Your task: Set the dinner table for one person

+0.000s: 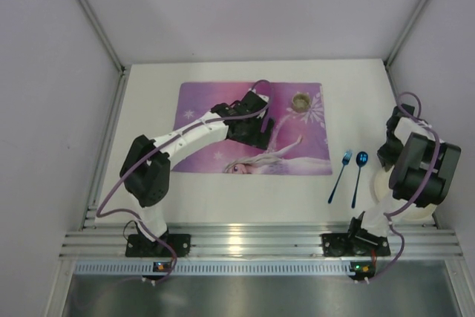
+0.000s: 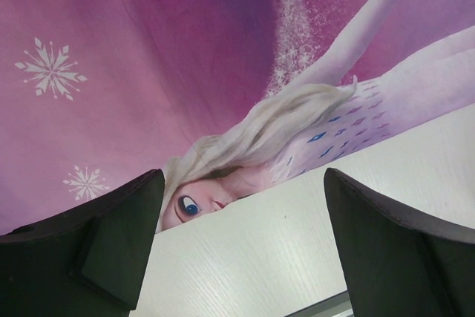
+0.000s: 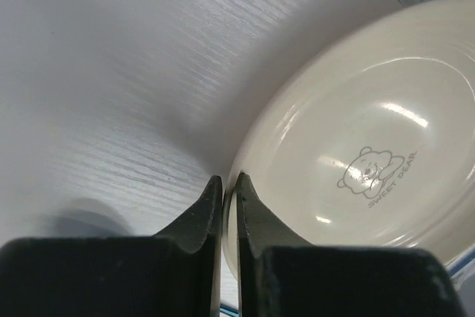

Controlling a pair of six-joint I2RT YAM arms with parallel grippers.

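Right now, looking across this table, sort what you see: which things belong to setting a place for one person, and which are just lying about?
Belong to the job: dinner table, placemat, cup, fork, spoon, plate.

Just lying about: no loose extras in view, only fixtures, the aluminium rail and enclosure walls.

The left arm (image 1: 185,139) rises from its base, bends at the elbow and stretches its forearm toward 2 o'clock, the left gripper (image 2: 241,180) angled down with fingers spread wide — while the right arm (image 1: 415,168) reaches forward and right from its base, the right gripper (image 3: 225,183) pinched almost together.
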